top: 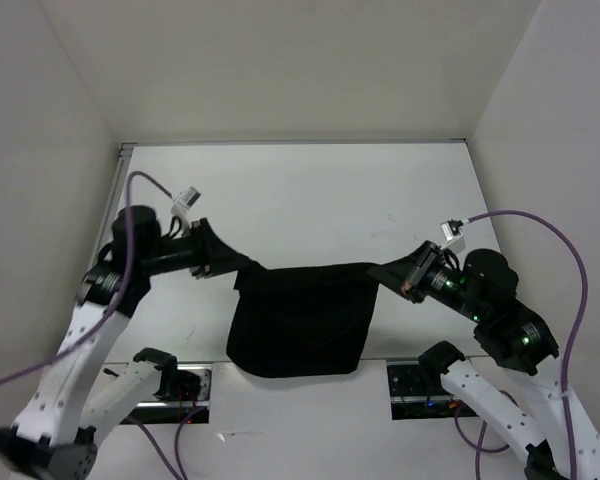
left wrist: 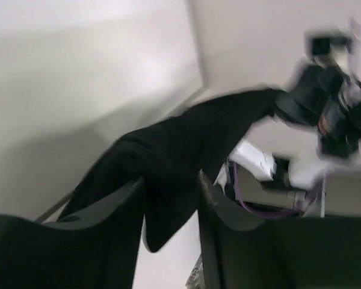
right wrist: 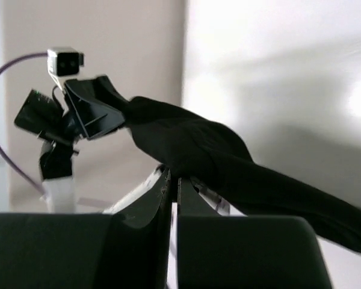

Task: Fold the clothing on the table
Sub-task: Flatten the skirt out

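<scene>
The black clothing [top: 300, 320] hangs in a sheet above the white table [top: 310, 200], its top edge stretched between both grippers and its lower part draped toward the near edge. My left gripper [top: 235, 272] is at the top left corner. In the left wrist view its jaws [left wrist: 171, 180] stand apart, and the cloth [left wrist: 180, 144] lies loosely in the gap. My right gripper [top: 380, 272] holds the top right corner. In the right wrist view it [right wrist: 173, 176] is shut on the fabric [right wrist: 228, 156].
White upright walls [top: 70, 130] close in the table on the left, back and right. Two recesses with electronics [top: 420, 385] sit at the near edge by the arm bases. Purple cables [top: 570, 260] loop off both arms.
</scene>
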